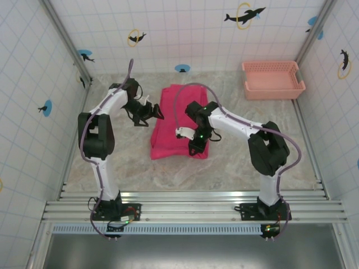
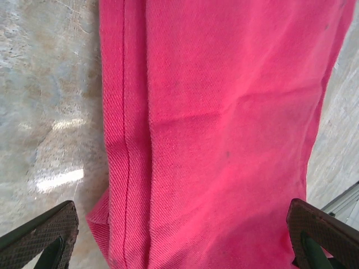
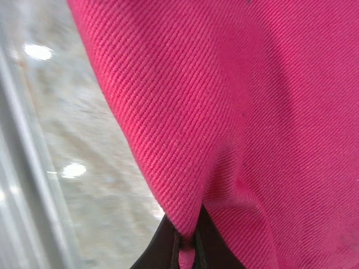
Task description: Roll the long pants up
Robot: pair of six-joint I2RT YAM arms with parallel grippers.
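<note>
Magenta-red long pants (image 1: 175,115) lie folded into a narrow oblong at the middle of the marbled table (image 1: 123,162), their length running from the far side toward the arms. At their left edge, toward the far end, the left gripper (image 1: 152,111) hangs with its jaws spread wide and nothing between them. Its wrist camera looks down on a stitched seam (image 2: 124,140) and the cloth's folded edge, with the textured pads (image 2: 47,230) at the lower corners. At the cloth's near right corner, the right gripper (image 1: 194,147) is clamped tight on a pinch of the twill, bunched between its dark fingers (image 3: 160,252). Far right, a salmon-pink lattice basket (image 1: 275,91) sits in the back corner, well apart from the pants.
</note>
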